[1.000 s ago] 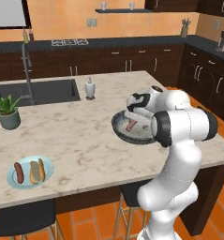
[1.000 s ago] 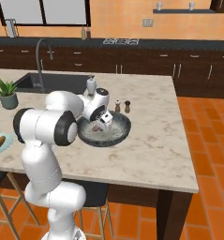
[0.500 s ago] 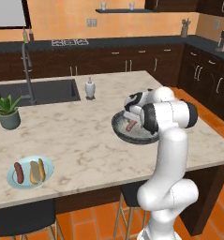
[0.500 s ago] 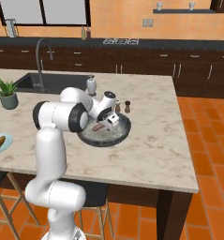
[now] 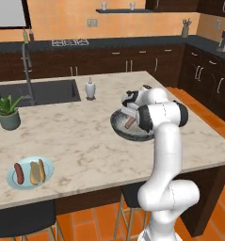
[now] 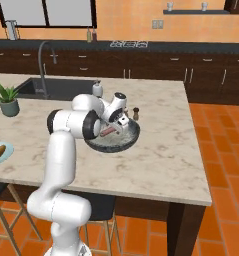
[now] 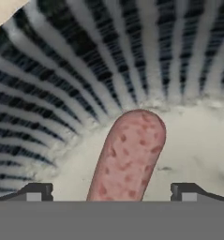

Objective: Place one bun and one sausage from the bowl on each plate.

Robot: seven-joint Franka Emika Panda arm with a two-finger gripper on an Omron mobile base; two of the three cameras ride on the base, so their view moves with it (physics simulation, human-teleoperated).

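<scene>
The gripper point(image 7: 111, 191) is down inside the bowl point(image 5: 121, 131), which sits on the marble counter point(image 5: 81, 141). The bowl is round, wide and shallow, dark grey, with ridged walls and a pale speckled floor. A sausage point(image 7: 127, 157) lies on that floor. It is smooth, pink with darker spots, and has a round end. It runs up between the two small dark fingertips point(image 7: 36, 191). The tips stand wide apart, one on each side of the sausage, and do not touch it, so the gripper is open.

Well apart from the bowl, near the counter's front edge, is a flat round light blue plate point(image 5: 49, 164). A second sausage point(image 5: 19, 173) and a golden bun point(image 5: 37, 172) lie side by side on it.
</scene>
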